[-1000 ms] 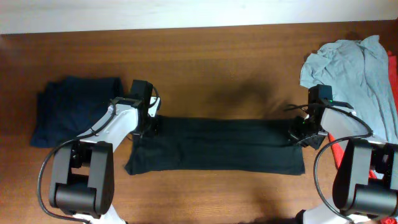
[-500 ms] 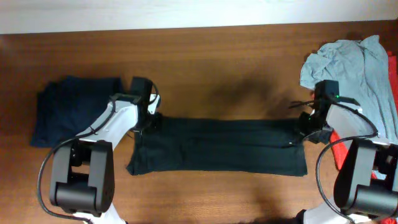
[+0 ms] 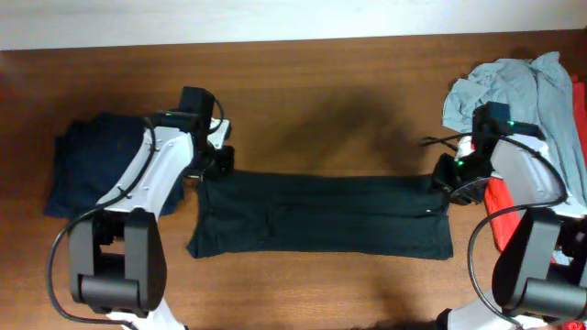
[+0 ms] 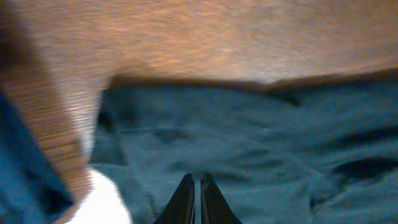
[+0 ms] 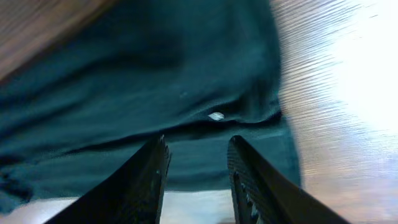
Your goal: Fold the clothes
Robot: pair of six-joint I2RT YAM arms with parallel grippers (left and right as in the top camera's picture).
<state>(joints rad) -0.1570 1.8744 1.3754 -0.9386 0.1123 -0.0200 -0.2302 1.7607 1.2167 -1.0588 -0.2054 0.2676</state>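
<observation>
On the brown table (image 3: 321, 82), between the two arms, the black shirt (image 3: 321, 215) lies flat, folded into one long strip. The left gripper (image 4: 197, 180) is by the strip's top left corner, its fingers pressed together with no cloth seen between them. The right gripper (image 5: 198, 146) is over the right end, fingers apart, holding nothing. A dark blue cloth (image 3: 92, 165) lies at the left. A grey shirt (image 3: 523, 101) and a red cloth (image 3: 504, 215) lie at the right.

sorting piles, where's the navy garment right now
Overhead view: the navy garment lies on the left side, partly under the left arm, left of the black shirt.
</observation>
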